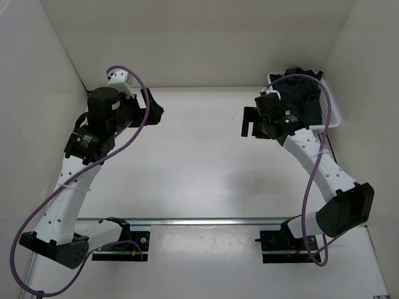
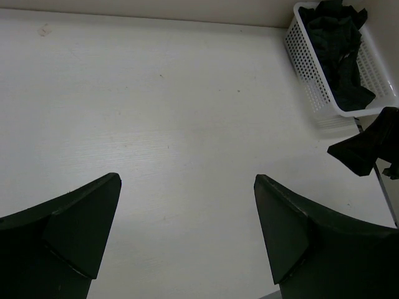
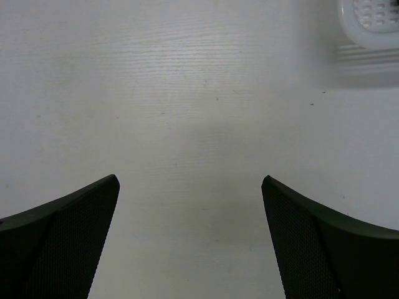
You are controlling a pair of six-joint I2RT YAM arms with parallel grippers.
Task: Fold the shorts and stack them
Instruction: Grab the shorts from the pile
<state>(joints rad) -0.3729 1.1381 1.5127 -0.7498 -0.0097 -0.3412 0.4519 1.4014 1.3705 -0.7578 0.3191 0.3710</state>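
The dark shorts (image 1: 300, 94) lie crumpled inside the white mesh basket (image 1: 333, 115) at the far right of the table; they also show in the left wrist view (image 2: 340, 50). My left gripper (image 1: 154, 113) is open and empty above the far left of the table, with bare table between its fingers (image 2: 87, 224). My right gripper (image 1: 249, 123) is open and empty just left of the basket, above bare table, its fingers (image 3: 312, 237) wide apart. Neither gripper touches the shorts.
White walls close the table on the left, back and right. The basket also shows in the left wrist view (image 2: 308, 68), and its corner shows in the right wrist view (image 3: 368, 25). A metal rail (image 1: 206, 221) runs along the near edge by the arm bases.
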